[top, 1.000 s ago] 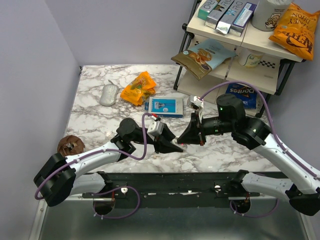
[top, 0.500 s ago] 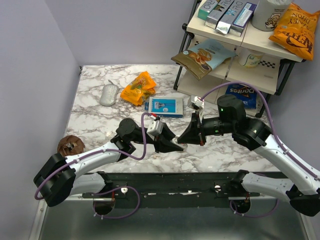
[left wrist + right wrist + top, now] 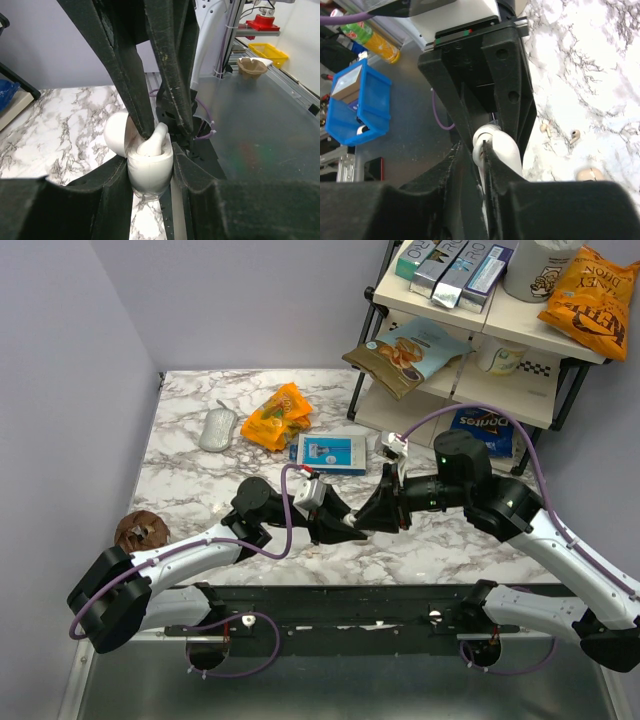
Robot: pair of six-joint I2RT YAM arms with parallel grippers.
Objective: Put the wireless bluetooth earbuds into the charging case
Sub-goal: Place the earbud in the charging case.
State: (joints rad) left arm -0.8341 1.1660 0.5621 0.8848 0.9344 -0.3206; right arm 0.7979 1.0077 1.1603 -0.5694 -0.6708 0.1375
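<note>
Looking down from above, the meeting point of the two arms is hard to read: their black fingers overlap and almost wholly hide what is between them.

The left wrist view is clearer. The left tool [image 3: 150,170] is pinching the charging case [image 3: 149,181] by its sides, high above the tabletop [image 3: 200,470]. The lid [image 3: 116,136] is swung open to one side. One earbud [image 3: 156,142] stands in the case, its upper part above the rim. The case floor and any second well are hidden.

The right tool [image 3: 165,131] reaches down with a finger on either side of the earbud. One finger touches it. Whether the other presses it, or the fingers have parted, cannot be told. In the right wrist view only a narrow slit shows between these fingers, with a white sliver in it.

Loose cream pieces [image 3: 575,135] lie on the tabletop beyond, too small to identify.

Compared with the frame a second earlier, the right tool has hardly moved, and the two tools still meet. The mouse [image 3: 217,428], orange bag [image 3: 278,415] and blue-and-white box [image 3: 331,453] lie where they were.

A blue bin [image 3: 357,105] off the tabletop holds a small box.
</note>
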